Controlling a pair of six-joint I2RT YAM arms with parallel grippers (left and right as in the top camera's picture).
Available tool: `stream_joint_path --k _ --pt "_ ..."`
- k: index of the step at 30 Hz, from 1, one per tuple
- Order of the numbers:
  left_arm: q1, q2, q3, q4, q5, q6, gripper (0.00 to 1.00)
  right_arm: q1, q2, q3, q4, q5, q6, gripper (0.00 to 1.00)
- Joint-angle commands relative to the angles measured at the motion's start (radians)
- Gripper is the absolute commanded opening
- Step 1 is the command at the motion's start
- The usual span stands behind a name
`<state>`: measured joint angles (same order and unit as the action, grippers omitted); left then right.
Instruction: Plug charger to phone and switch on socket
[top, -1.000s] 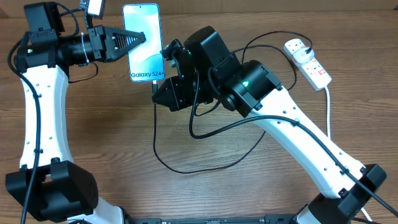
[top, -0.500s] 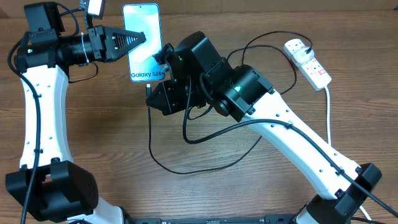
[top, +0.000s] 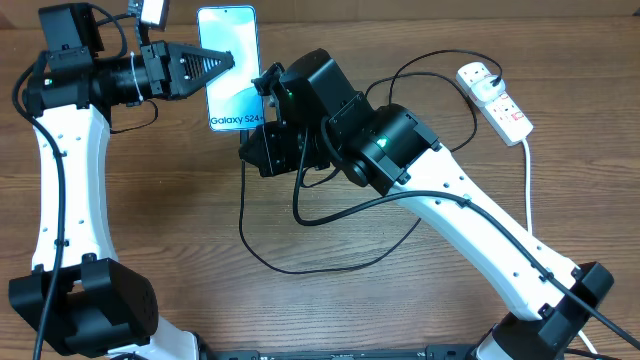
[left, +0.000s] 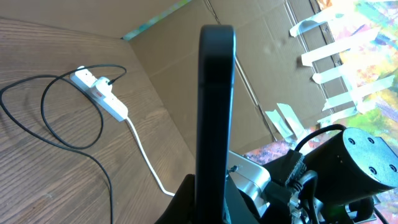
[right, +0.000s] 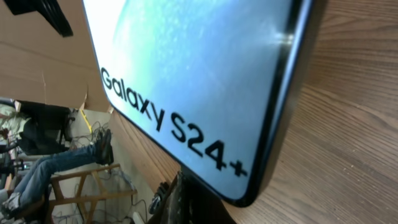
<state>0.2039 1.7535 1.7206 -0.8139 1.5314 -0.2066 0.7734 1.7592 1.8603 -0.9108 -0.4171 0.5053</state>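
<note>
- Holding position at the left: the left gripper (top: 226, 62) is clamped over one long edge of the phone (top: 231, 70), which it carries above the table (top: 150, 230) with the screen facing up. The left wrist view shows the phone (left: 215, 112) edge-on between the fingers. No shift from the earlier overhead frames.
- Change: the right gripper (top: 258, 135) has travelled left from where it was a second ago, dipped slightly below the phone's lower end, and now sits just beside the end bearing the "Galaxy S24" lettering.
- Right gripper state: jaws closed. The charger (top: 300, 268) leaves from under the jaws, and its loop has swung left with the arm, so the connector end is judged to be held there. The tip itself is hidden in the overhead view.
- The right wrist view fills with the phone's lower end (right: 186, 74). The port is not discernible, and whether the tip touches the phone cannot be told.
- Meaning: insertion is being aligned and is judged not yet complete.
- At the far right, the socket (top: 497, 100) lies untouched, well apart from both grippers. A white plug sits in it. The switch step remains.
</note>
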Motion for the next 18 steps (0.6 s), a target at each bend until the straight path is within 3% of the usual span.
stream_joint_path --k 1,18 --pt "0.005 -0.007 0.010 0.007 0.050 -0.003 0.04 0.012 0.005 0.003 0.014 0.016 0.019 0.04" --pt "0.005 -0.007 0.010 0.026 0.050 -0.003 0.04 0.029 0.005 0.003 -0.001 0.005 0.018 0.04"
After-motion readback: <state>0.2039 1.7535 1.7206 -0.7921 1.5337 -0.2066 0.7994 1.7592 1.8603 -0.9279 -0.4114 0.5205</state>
